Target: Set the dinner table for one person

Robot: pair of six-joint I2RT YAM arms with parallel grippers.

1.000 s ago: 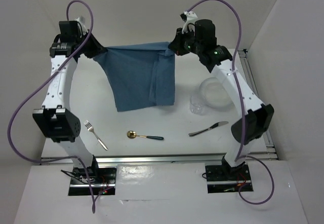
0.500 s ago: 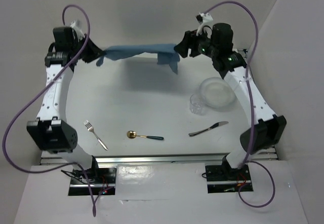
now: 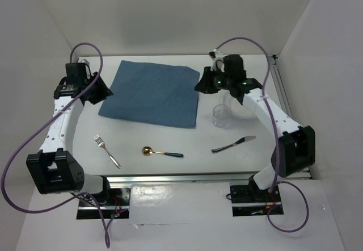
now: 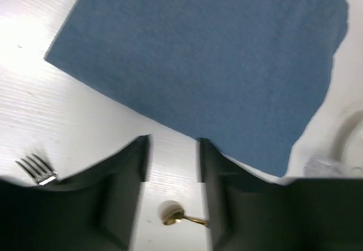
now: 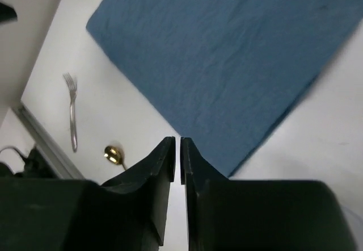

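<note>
The worktop (image 3: 187, 133) fills the middle of the top view, with metal rails along its lower and right edges. A blue cloth mat (image 3: 152, 93) lies flat on it at upper centre.

Left gripper (image 4: 173, 144): fingers parted by a moderate gap, nothing between them, just beside the mat's left corner.

Right gripper (image 5: 176, 143): fingers drawn to a thin slit, holding nothing, just beside the mat's right edge.

Across the lower worktop, left to right: 1 fork (image 3: 106, 150), 1 gold-bowled spoon (image 3: 161, 152), 1 knife (image 3: 233, 144). 1 clear glass (image 3: 222, 116) stands right of the mat, above the knife.
</note>
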